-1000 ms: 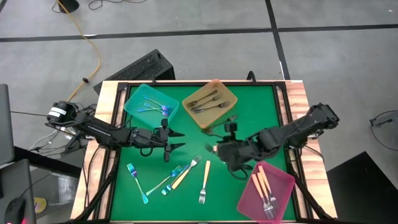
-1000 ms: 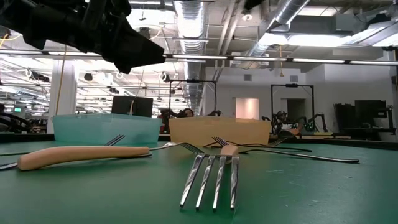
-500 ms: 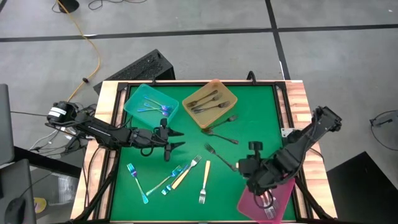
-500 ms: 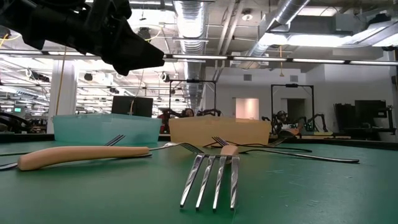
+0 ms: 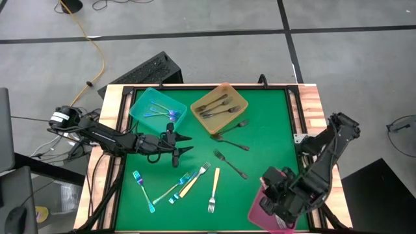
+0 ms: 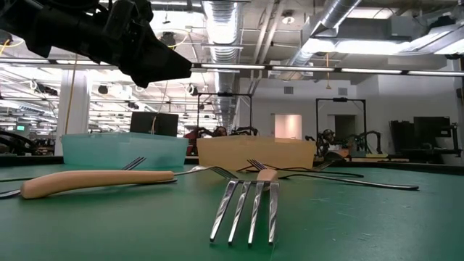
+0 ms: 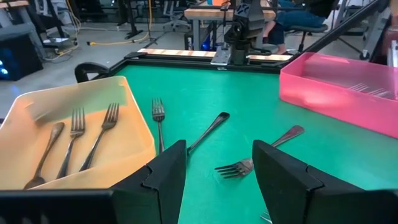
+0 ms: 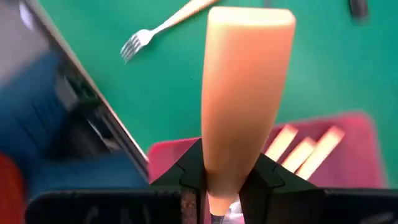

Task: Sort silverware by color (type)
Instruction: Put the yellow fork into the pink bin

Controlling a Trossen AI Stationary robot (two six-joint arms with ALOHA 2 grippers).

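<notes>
right wrist view shows the right end effector [image 8: 219,186] clamping a smooth cream-handled utensil [image 8: 244,93] above the pink tray [image 8: 348,155].

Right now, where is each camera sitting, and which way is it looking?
High view: above the table, looking straight down; both arms show, left gripper open, right gripper over the pink tray.
Low view: at tabletop height, looking across past a cream fork; a dark arm hangs at upper left.
Left wrist view: on the left arm, facing the amber tray and grey forks; its own fingers show.
Right wrist view: on the right arm, facing down at the pink tray; its fingers grip a cream handle.
Shared: both wrist views see the pink tray.
</notes>
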